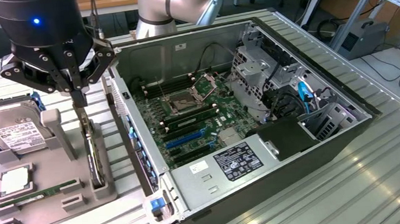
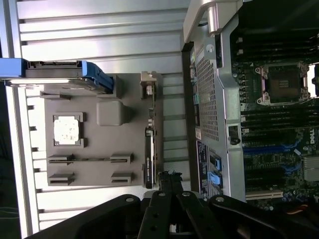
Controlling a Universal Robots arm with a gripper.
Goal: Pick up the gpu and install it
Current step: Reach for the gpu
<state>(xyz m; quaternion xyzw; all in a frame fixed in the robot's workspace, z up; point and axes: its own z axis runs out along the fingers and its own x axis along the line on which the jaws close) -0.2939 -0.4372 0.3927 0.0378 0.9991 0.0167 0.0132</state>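
The gpu (image 1: 92,151) is a thin dark card standing on edge in a slot at the side of the grey holder tray (image 1: 49,209) nearest the case. In the wrist view the gpu (image 2: 149,157) shows edge-on, with its silver bracket (image 2: 148,85) at the far end. My gripper (image 1: 77,100) hangs just above the card's far end, fingers pointing down. It is shut, its fingertips (image 2: 167,178) pressed together with nothing between them. The open computer case (image 1: 262,155) lies to the exterior view's right of the tray. Its motherboard (image 1: 186,121) is exposed, with blue card slots (image 1: 182,140).
The tray also holds a silver hard drive (image 1: 13,133), a square processor (image 1: 14,180) and a green RAM stick (image 1: 37,192). Drive cages and cables (image 1: 286,99) fill the case's far side. The arm's base (image 1: 176,5) rises behind the case. Ribbed metal table (image 1: 380,183) surrounds everything.
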